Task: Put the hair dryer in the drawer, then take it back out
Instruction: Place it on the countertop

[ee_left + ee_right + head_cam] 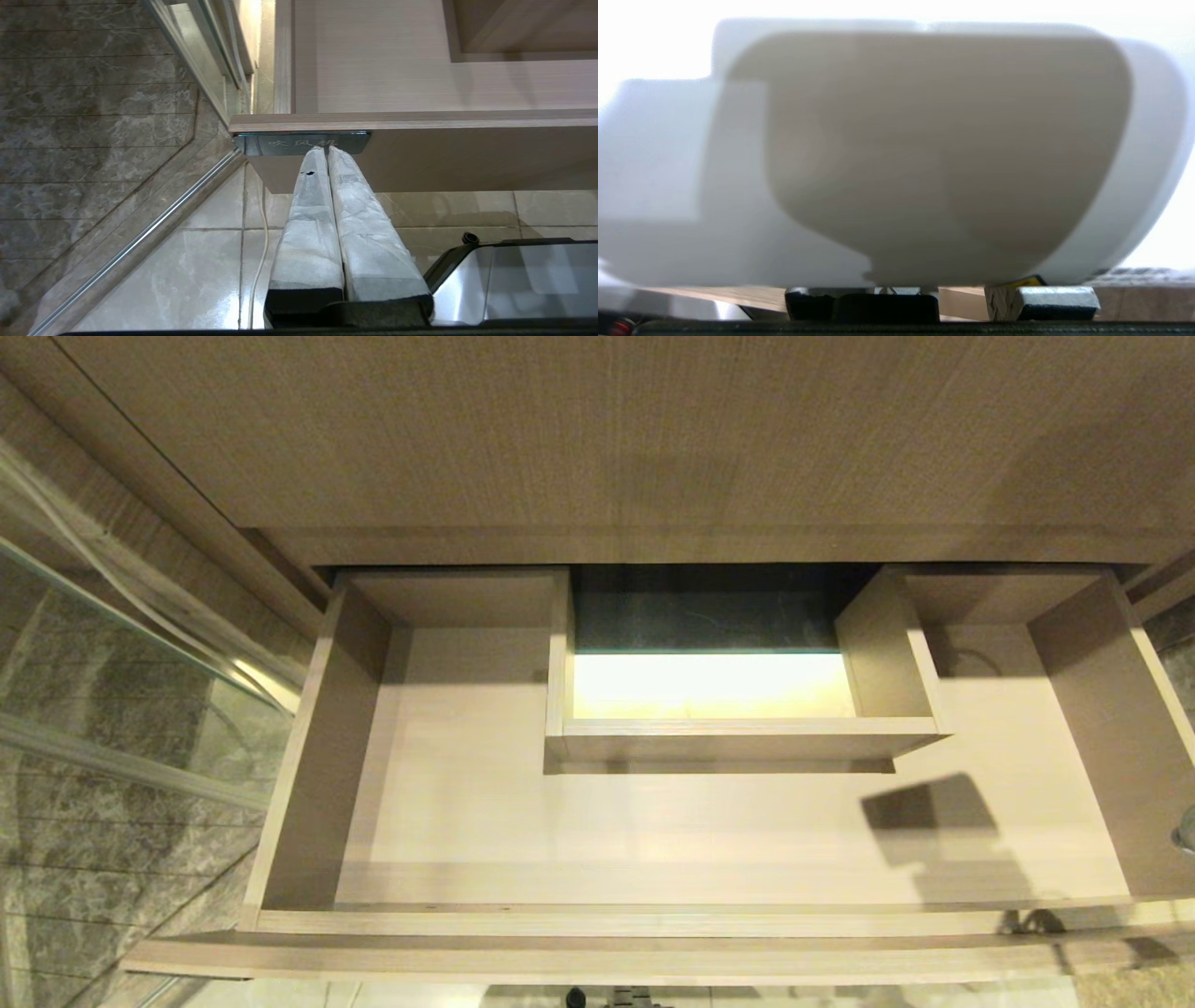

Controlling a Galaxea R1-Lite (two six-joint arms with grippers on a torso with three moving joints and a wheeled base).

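By the marble floor, drawer [653, 821] open, pale wood.

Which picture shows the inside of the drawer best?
The head view: it looks straight down into the open drawer, showing its floor, walls and boxed cut-out. The left wrist view catches only one front corner from above. The right wrist view is filled by the white hair dryer.
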